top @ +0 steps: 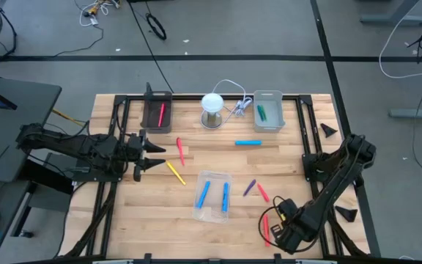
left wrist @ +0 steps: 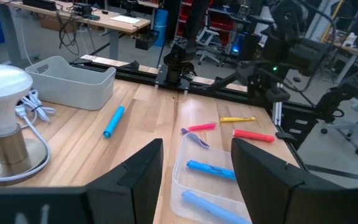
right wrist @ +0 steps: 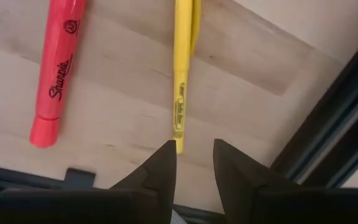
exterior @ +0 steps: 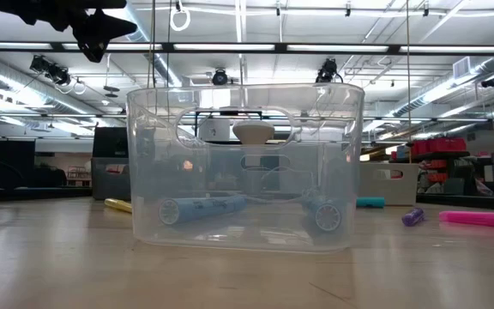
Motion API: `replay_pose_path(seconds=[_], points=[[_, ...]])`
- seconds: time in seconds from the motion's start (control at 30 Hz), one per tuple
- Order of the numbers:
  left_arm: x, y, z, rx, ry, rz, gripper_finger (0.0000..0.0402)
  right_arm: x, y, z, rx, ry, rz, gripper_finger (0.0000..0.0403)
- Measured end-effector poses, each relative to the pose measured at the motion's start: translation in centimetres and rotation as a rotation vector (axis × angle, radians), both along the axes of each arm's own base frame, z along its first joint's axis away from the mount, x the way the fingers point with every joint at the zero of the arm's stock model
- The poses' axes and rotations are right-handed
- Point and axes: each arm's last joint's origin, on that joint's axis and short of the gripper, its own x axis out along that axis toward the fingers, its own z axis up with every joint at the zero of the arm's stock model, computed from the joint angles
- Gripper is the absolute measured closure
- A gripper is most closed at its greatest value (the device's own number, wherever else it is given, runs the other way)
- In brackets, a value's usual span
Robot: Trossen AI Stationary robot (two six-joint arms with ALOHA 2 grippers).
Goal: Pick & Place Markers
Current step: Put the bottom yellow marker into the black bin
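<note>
The right gripper hangs low over the table's near right corner, its fingers a little apart and holding nothing; just ahead of its tips lies a yellow marker, and beside that a red marker; the left gripper waits with fingers wide apart, and ahead of it the clear tray holds two blue markers.
</note>
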Motion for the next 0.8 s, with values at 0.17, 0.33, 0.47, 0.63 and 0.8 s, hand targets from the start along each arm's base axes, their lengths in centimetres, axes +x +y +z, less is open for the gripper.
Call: replay_pose_path(seconds=[0.17, 0.33, 0.47, 0.63, 0.8], points=[[0.0, -0.1, 0.0, -0.008, 0.003, -0.041, 0.0204, 0.4, -0.1, -0.7, -0.014, 0.011, 0.015, 0.0296], [0.0, -0.2, -0.1, -0.012, 0.013, -0.051, 0.0204, 0.7, -0.6, -1.7, -0.002, 0.007, 0.016, 0.0296], [0.0, -0.2, -0.2, -0.011, 0.018, -0.051, 0.0204, 0.8, -0.7, -3.4, 0.063, -0.007, 0.016, 0.0296], [0.0, -0.2, -0.2, -0.011, 0.019, -0.051, 0.0204, 0.3, -1.1, -4.6, 0.058, -0.003, 0.000, 0.0296], [0.0, -0.1, -0.2, -0.010, 0.025, -0.051, 0.0204, 0.1, -1.2, -5.7, 0.097, -0.024, 0.018, 0.0295]])
